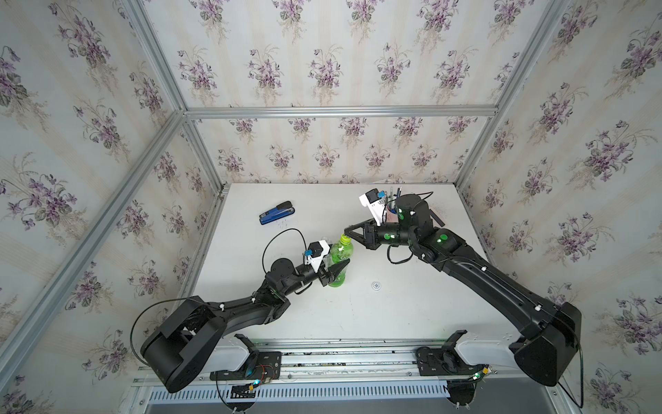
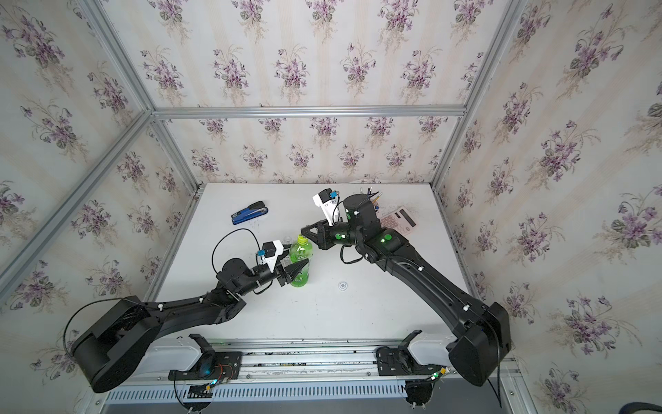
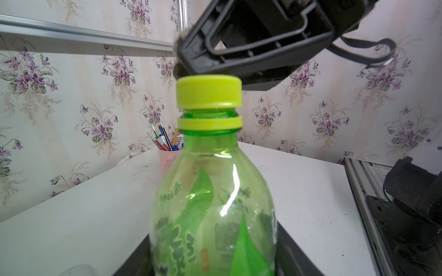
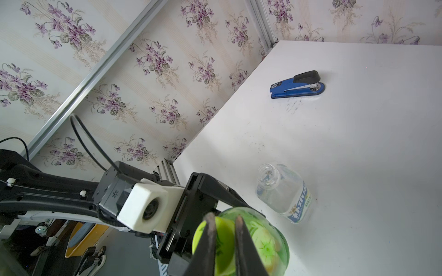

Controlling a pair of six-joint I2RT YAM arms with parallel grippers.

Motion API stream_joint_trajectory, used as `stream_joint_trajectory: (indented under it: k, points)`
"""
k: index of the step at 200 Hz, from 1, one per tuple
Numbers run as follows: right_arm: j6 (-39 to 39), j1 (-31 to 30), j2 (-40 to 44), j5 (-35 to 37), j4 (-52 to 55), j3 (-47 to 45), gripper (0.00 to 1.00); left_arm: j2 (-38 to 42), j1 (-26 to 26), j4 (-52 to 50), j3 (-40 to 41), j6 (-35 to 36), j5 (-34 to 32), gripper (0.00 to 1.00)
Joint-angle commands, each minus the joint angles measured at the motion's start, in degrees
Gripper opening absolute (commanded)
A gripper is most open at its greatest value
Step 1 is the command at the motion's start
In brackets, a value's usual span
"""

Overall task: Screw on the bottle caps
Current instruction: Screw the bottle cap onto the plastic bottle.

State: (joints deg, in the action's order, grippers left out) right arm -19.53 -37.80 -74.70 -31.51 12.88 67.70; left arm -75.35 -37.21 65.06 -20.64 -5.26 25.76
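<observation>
White counter (image 1: 412, 315), matte, scuffed here and there. Carries, toward the far left, a blue-and-black stapler (image 1: 277, 213) lying flat, dark specks scattered just in front of it. Near the middle, a translucent green bottle (image 1: 341, 252) held upright above the counter in the left gripper. Just beside it, on the stapler's side, a shorter clear bottle (image 4: 284, 191) with a blue-and-white label, mouth open. Closer to the front edge and apart from both, a small white cap (image 1: 375, 285). At the far right, a pink pen cup (image 3: 168, 157) full of pens, with a pink calculator (image 2: 399, 219) near it.
</observation>
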Motion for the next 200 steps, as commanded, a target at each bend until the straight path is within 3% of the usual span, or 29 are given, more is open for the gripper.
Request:
stream_joint_trajectory:
  k: [1, 96, 114, 156, 169, 181, 188, 200]
  points:
    - [-0.85, -0.08, 0.52, -1.73, 0.46, -0.45, 0.16, 0.2, 0.04, -0.16, -0.79, -0.54, -2.04, 0.62]
    - [-0.85, -4.23, 2.58, -2.71, 4.84, -1.34, 0.28, -0.58, 0.12, -0.42, -1.24, -1.17, -2.6, 0.62]
    - [2.35, -4.21, 3.28, 1.71, 9.79, 1.5, 0.31, -0.43, 0.12, -0.84, -1.15, -0.47, -2.34, 0.62]
    - [17.35, -4.03, 4.18, 14.26, 25.48, 14.14, 0.53, 0.86, 1.17, -3.65, -0.77, 4.36, 2.2, 0.62]
    - [19.95, -4.03, 5.66, 15.73, 24.26, 13.42, 0.37, 1.62, 1.42, -4.78, -0.36, 7.01, 3.9, 0.61]
    - [20.39, -3.99, 7.72, 17.63, 22.48, 11.53, 0.34, 2.64, 1.68, -6.94, -0.44, 9.68, 5.29, 0.62]
    - [21.23, -4.03, 8.9, 18.87, 21.29, 10.11, 0.39, 3.3, 1.88, -8.54, -0.47, 11.42, 6.38, 0.62]
    - [27.33, -4.03, 9.95, 18.55, 21.31, 9.26, 0.57, 4.66, 2.1, -11.61, -0.83, 14.26, 6.96, 0.62]
